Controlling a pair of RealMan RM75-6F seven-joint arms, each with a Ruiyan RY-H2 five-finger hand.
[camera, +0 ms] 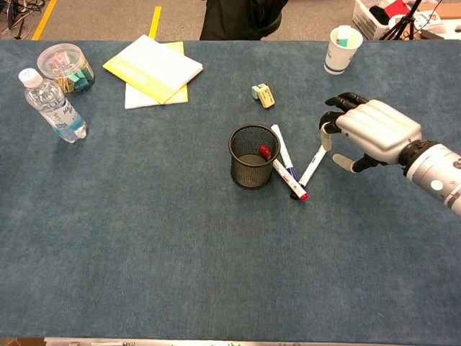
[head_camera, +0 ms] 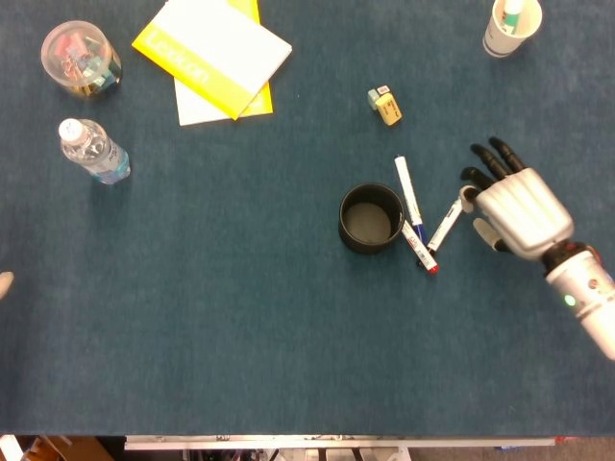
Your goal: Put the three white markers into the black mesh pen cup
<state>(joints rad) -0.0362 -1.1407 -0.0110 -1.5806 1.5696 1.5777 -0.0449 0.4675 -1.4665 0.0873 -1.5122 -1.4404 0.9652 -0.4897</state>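
Table (camera: 144,238): blue felt.
Right hand (head_camera: 517,209): fingers spread and curled, holding nothing, over tip of nearest marker.
Markers (camera: 311,166): three, flat, left of hand.
Cup (camera: 253,156): just beyond markers, upright.

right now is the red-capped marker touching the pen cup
Touching: chest view shows the red-capped marker lying against the pen cup wall.
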